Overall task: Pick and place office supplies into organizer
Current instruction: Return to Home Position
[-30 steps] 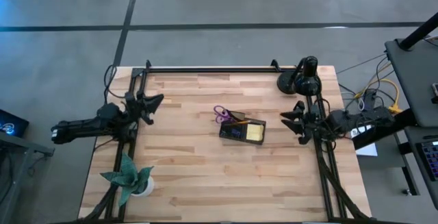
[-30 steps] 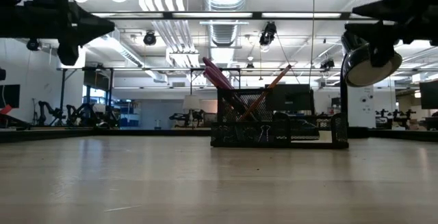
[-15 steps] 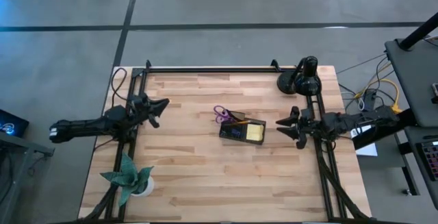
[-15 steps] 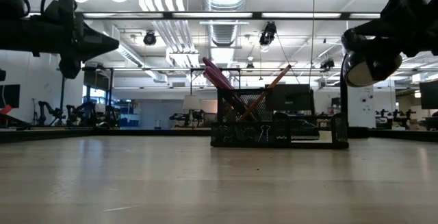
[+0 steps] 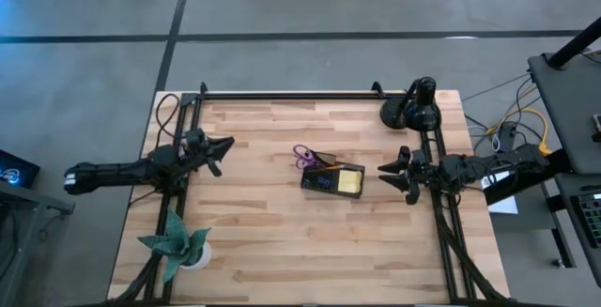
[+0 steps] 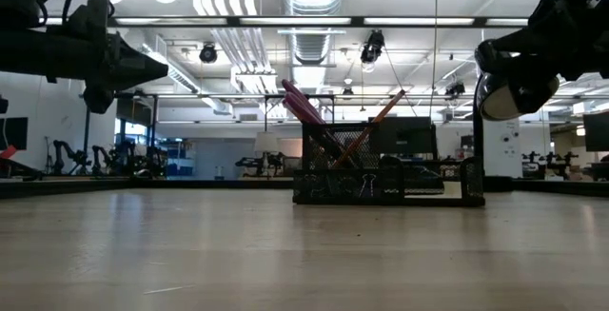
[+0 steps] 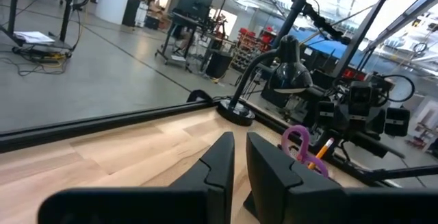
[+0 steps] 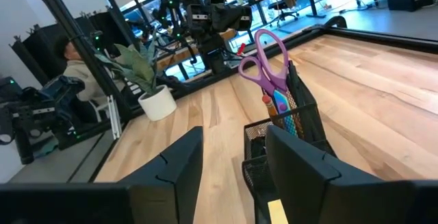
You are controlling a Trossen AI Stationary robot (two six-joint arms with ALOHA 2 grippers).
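Observation:
The organizer [image 5: 331,178], a dark mesh tray, stands at the table's middle. In it, purple-handled scissors [image 5: 302,155] and an orange pencil [image 6: 377,124] stand upright, and a yellow sticky-note pad [image 5: 351,181] lies flat. Black clips [image 6: 364,186] lie inside its near wall. My left gripper [image 5: 222,146] hovers level near the left edge, shut, pointing at the organizer from well off. My right gripper [image 5: 387,171] hovers level just right of the organizer, open, with nothing between its fingers [image 8: 179,157].
A black desk lamp [image 5: 411,106] stands at the far right corner, its head [image 6: 515,90] hanging above the table. A green paper plant in a white pot [image 5: 178,244] sits at the near left corner. Bare wood [image 5: 310,241] lies in front of the organizer.
My left gripper has sunk a little and tipped toward level, still shut. My right gripper has tipped and turned slightly toward the organizer, staying open. The organizer and its contents have kept still.

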